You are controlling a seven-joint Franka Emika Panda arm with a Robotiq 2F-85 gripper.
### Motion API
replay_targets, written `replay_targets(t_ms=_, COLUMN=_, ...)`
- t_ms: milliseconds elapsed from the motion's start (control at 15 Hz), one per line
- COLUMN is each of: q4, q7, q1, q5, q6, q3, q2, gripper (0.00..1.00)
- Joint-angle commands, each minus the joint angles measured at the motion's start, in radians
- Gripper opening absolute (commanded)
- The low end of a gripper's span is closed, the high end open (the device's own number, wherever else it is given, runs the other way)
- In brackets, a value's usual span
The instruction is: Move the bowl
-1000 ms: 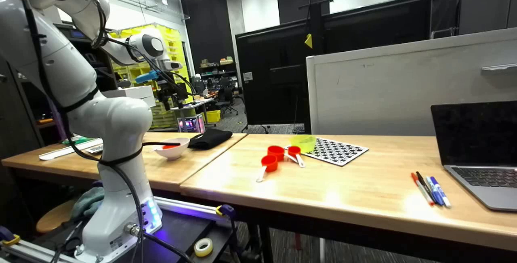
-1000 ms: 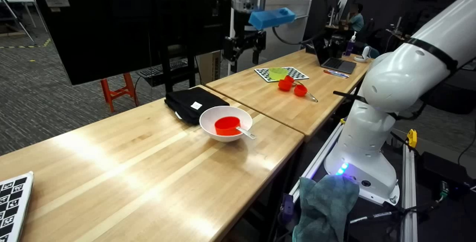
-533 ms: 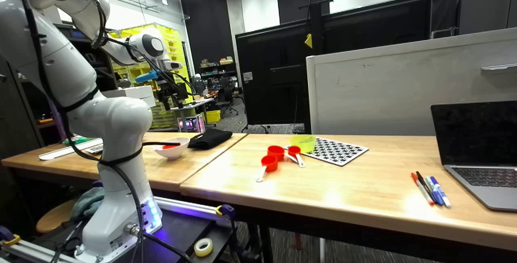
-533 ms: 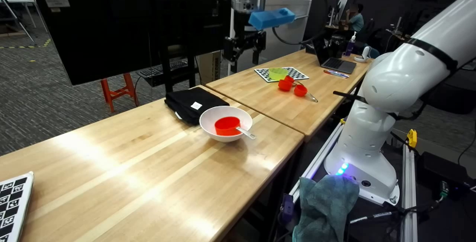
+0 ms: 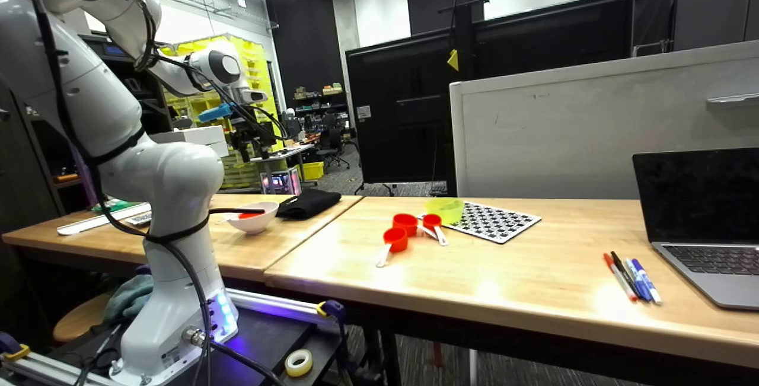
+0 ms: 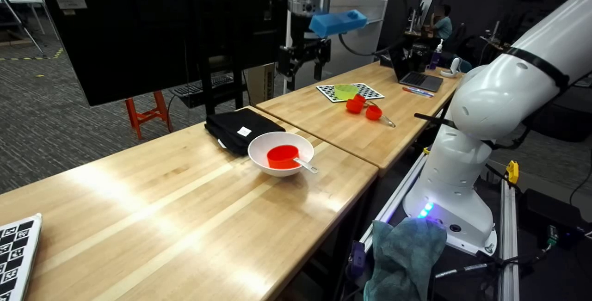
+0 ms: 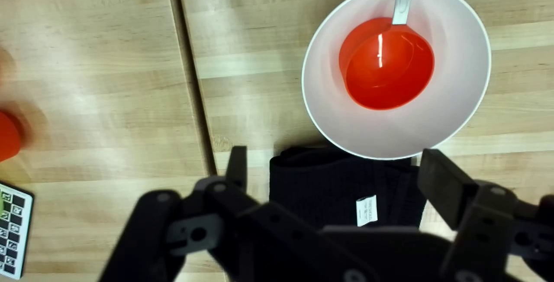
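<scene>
A white bowl (image 7: 389,134) sits on a wooden table (image 6: 152,199), a red measuring cup (image 7: 402,74) inside it, the robot's gripper (image 7: 334,160) spread in the air nearby.

From where I stand, the cup leans in the bowl, its silvery handle (image 7: 405,0) crossing the rim, probably because it is too long to fit within. A folded black cloth (image 6: 233,125) lies just beside the bowl; whether they touch I cannot tell. The gripper hangs well up, fingers (image 7: 446,186) wide apart, holding nothing and touching nothing, perhaps to leave room to straddle the rim clear of the handle.
</scene>
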State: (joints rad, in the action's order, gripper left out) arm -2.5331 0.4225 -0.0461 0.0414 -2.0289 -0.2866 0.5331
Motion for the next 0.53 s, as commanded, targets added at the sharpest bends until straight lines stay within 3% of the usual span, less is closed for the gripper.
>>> replay_targets(t_ms=0, q4=0.001, q7=0.007, q1=-0.017, q5=-0.009, q6=0.002, q3=0.016, q2=-0.003, gripper=1.00)
replay_targets(t_ms=467, q4=-0.013, q7=0.007, q1=-0.022, q5=-0.001, q6=-0.019, q3=0.015, q2=-0.013, gripper=1.00)
